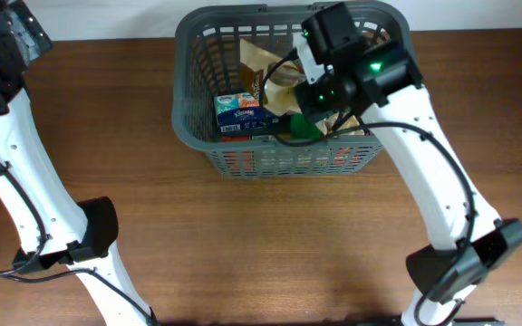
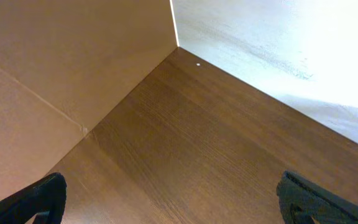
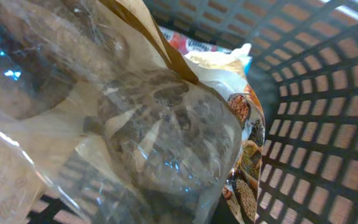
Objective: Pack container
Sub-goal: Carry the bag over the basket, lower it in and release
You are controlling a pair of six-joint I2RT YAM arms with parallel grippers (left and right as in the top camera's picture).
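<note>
Right gripper (image 1: 320, 95) inside container (image 1: 181, 54), fingers pressed together, close over clear bag (image 3: 166, 124); ease bag down, avoid container wall. Left gripper (image 2: 173, 205) outside container, fingers spread.

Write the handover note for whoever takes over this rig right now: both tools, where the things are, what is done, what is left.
Left tool: open and holding nothing, over bare table at the far left corner.
Right tool: shut, down inside the basket against a clear-windowed paper bag. Its fingers are hidden, so a grip on the bag cannot be confirmed.
Things: the basket stands at the far middle of the table, with a blue tissue box, the paper bag and other packets inside.
Done: several items are packed.
Left: probably check the right tool is free and lift it out. The overhead view shows no item outside the basket.
</note>
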